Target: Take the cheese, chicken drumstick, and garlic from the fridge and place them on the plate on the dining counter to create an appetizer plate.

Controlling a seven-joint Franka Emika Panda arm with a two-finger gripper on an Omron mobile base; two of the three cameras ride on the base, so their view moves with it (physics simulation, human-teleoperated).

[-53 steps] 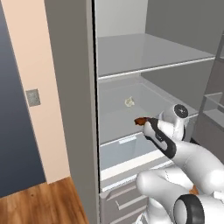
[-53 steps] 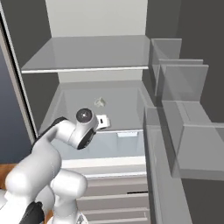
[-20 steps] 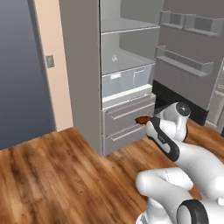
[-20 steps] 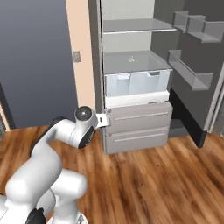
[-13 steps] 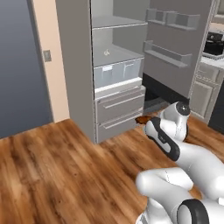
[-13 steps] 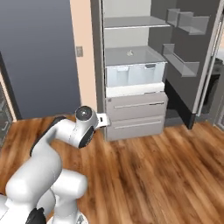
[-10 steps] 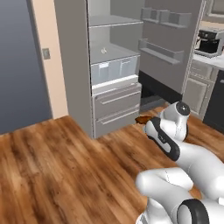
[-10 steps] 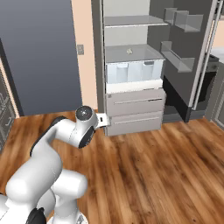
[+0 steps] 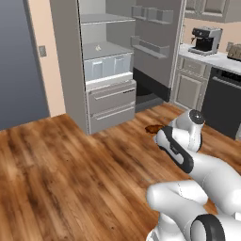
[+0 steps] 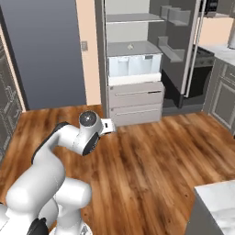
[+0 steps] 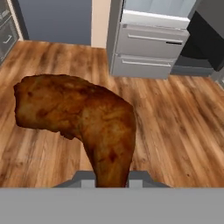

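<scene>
You are out on the wooden floor (image 9: 70, 160) with the fridge (image 9: 106, 70) standing open well behind the arm, its door swung wide and its clear drawers and grey lower drawers all shut. On the middle shelf a tiny pale lump that looks like the garlic (image 9: 98, 47) sits waiting; you cannot make out the cheese from here. A corner of a white marble slab, probably the dining counter (image 10: 220, 202), shows at the lower right of the right base view, so your heading wants to swing that way. To the far right in the left base view a coffee machine (image 9: 205, 40) stands on the other counter, which is not your target.

The gripper (image 9: 157, 133) is held low in front of the base, its fingers clamped tight on the chicken drumstick (image 11: 83, 120). In the hand view the narrow end runs down between the fingertips and the thick end juts up and to the left, free of anything.

You are mid-carry. Keep the wrist steady while the base turns, since the heavy end overhangs the grip and could lever loose. Do not ease the jaws until the plate is plainly under the hand, then lower close before letting go
</scene>
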